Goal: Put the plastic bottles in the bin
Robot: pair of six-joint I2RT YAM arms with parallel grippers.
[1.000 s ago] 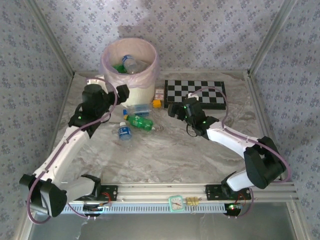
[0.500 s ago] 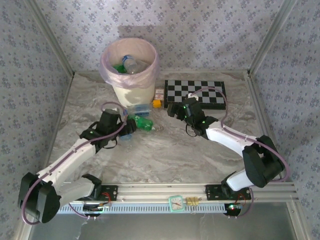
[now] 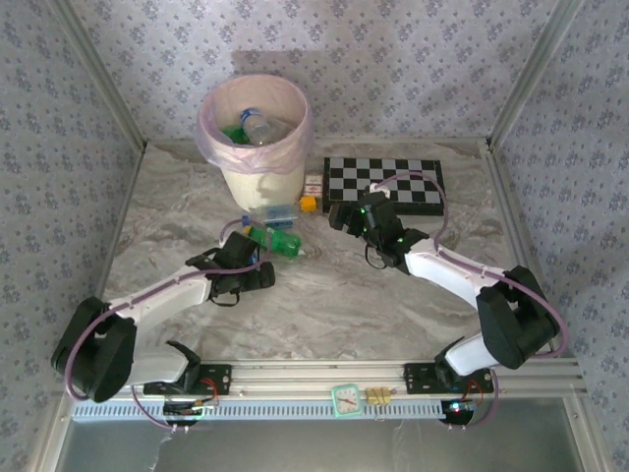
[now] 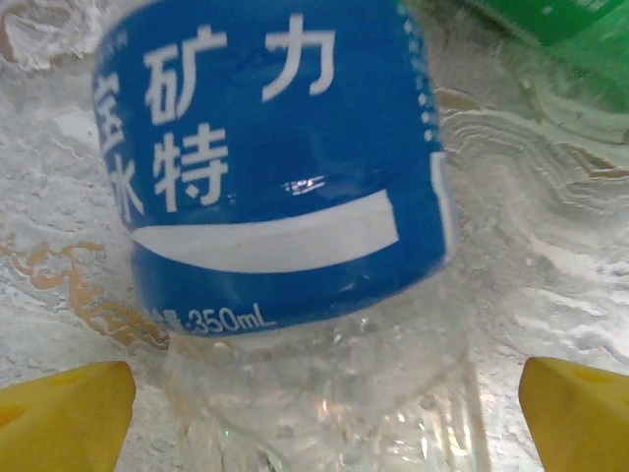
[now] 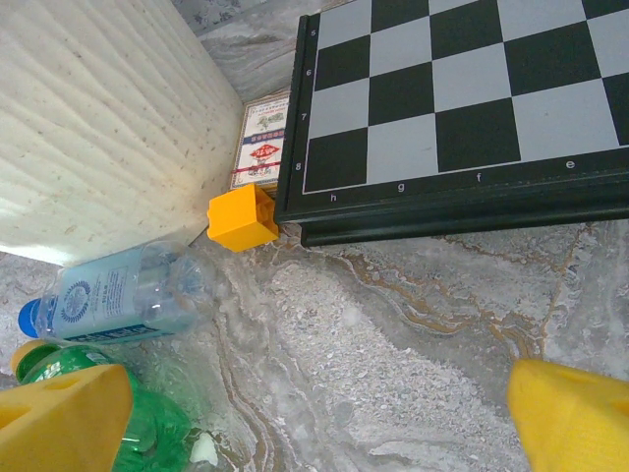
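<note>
Marbled table (image 3: pixel 344 305), top view: my left tool (image 3: pixel 254 271) has dropped from the bin (image 3: pixel 260 182) to the lying bottles (image 3: pixel 277 240). Left wrist: spread wide, straddling blue-labelled bottle (image 4: pixel 285 177), ungripped. Right wrist: right tool (image 5: pixel 314 413) spread, idle; next pick looks ready.

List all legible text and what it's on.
"矿力", "特", "350mL": blue label on the clear bottle; left characters cut off.
"h g f e", "8": chessboard border.
Print on the red-white box: too small.
Label on the lying blue-capped bottle: blurred.
</note>
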